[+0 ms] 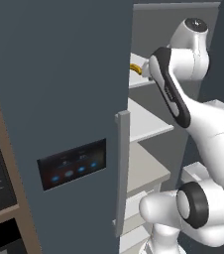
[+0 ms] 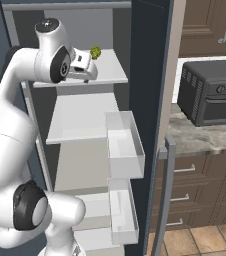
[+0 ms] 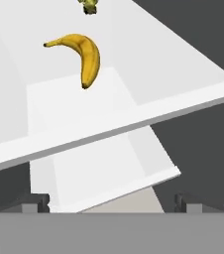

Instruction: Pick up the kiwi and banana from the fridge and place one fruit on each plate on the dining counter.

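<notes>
banana (image 3: pixel 84 54) lies on the top shelf (image 3: pixel 183 84) of the open fridge (image 1: pixel 59 99), a little back from the shelf's front edge, curved, with one dark tip toward that edge and the other toward the shelf's far side. the gripper (image 3: pixel 111 203) is released, its two finger tips standing wide apart, nothing between them; it hovers just outside and a bit above the front edge of that shelf, looking in and down onto it.

to do this reach well, i judge the hand should stay high enough to clear the front edge, then travel inward over the shelf and come down across the banana's thick middle, jaws turned so they straddle its width rather than its length. closing near a tip would likely let it swing or slip. the shelf edge is the thing to watch, as is the ceiling of the fridge above.

nearest, in the right base view, the door bins (image 2: pixel 125 145) look bare. the lower shelves (image 2: pixel 80 120) also appear bare, as far as the arm lets me see. on the top shelf, past the banana and nearer the back edge, sits the kiwi (image 2: pixel 95 52), small and greenish, well apart from the banana.
</notes>
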### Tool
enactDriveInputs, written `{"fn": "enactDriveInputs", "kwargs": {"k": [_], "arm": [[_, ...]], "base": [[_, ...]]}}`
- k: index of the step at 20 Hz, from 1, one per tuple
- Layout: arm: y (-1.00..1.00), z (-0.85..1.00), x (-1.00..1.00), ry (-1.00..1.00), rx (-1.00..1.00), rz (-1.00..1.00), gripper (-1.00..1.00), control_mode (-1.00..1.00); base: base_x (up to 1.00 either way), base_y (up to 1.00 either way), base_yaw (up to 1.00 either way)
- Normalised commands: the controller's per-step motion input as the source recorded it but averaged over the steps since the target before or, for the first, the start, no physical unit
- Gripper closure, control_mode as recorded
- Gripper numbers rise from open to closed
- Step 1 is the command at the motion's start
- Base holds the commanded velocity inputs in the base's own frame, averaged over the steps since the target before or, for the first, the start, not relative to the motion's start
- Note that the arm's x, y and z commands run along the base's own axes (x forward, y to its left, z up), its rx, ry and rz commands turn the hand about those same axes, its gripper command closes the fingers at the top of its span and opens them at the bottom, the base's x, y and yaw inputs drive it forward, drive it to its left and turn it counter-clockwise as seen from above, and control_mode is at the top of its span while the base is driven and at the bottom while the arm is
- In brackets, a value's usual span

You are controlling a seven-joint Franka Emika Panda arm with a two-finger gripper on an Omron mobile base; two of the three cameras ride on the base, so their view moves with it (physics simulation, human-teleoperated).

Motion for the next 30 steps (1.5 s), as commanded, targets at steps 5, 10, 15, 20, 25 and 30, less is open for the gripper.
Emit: {"fn": "enactDriveInputs", "kwargs": {"k": [5,10,15,20,25,30], "arm": [[0.21,0.00,0.55,0.00,0.00,0.00,-1.00,-1.00],[0.14,-0.01,0.59,0.00,0.00,0.00,-1.00,-1.00],[0.00,-0.07,0.52,0.01,0.00,0.02,-1.00,-1.00],[0.00,-0.15,0.56,0.01,0.00,0.02,-1.00,-1.00],[0.00,-0.17,0.54,0.00,0.00,0.00,-1.00,-1.00],[0.07,-0.14,0.52,0.01,0.00,0.00,-1.00,-1.00]], "base": [[0.00,0.00,0.00],[0.00,0.00,0.00],[0.00,0.00,0.00],[0.00,0.00,0.00],[0.00,0.00,0.00],[0.00,0.00,0.00]]}}
